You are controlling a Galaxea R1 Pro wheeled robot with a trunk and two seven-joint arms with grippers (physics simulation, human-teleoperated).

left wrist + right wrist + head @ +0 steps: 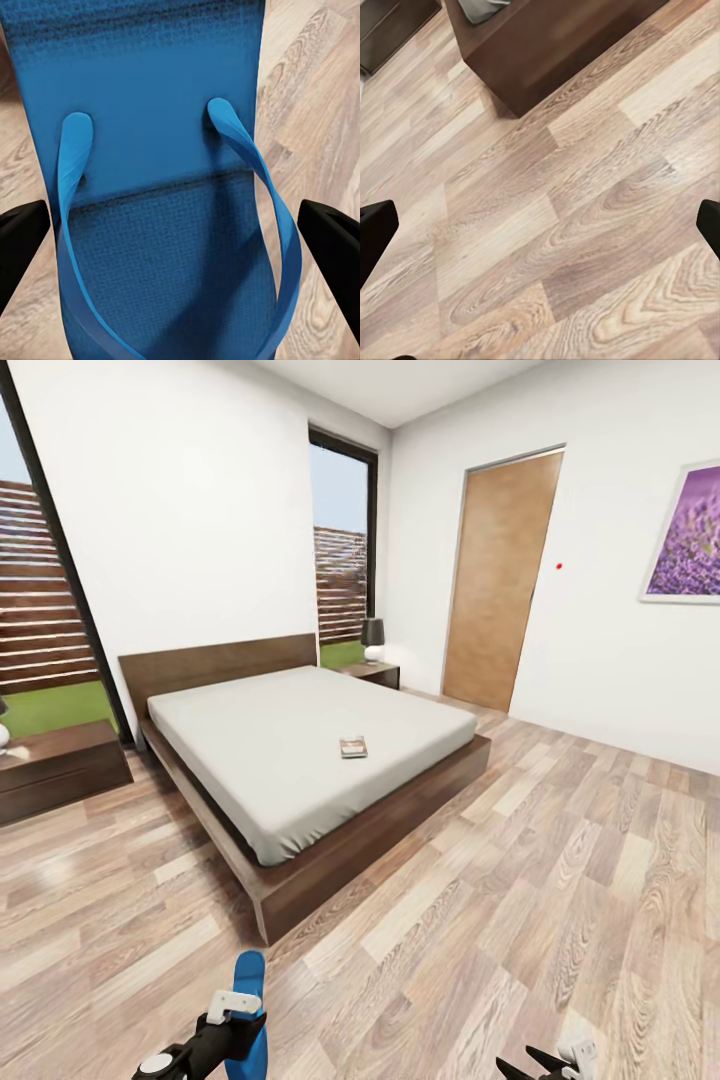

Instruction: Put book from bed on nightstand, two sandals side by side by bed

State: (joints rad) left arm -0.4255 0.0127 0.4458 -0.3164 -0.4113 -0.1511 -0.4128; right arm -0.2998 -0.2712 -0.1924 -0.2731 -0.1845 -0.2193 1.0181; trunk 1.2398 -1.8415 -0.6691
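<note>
The book [353, 746] lies flat on the bed [300, 760], towards its foot, with one nightstand [372, 673] beside the far window and another [60, 765] at the left. The left gripper [180, 232] holds a blue sandal [165, 187] between its fingers, above the wood-plank floor [520, 900]. The right gripper [540, 225] hangs with its fingers spread wide and nothing between them, near the bed's corner.

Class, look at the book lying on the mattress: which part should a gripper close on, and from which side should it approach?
The book lies flat and thin on the bed, near the foot, so there is no upright face to pinch. Probably best to come from above, fingers straddling its narrower width and closing on the two long edges. The soft-looking mattress may let fingertips press down beside them. Approach from the bed's foot-end side, which is nearer.
</note>
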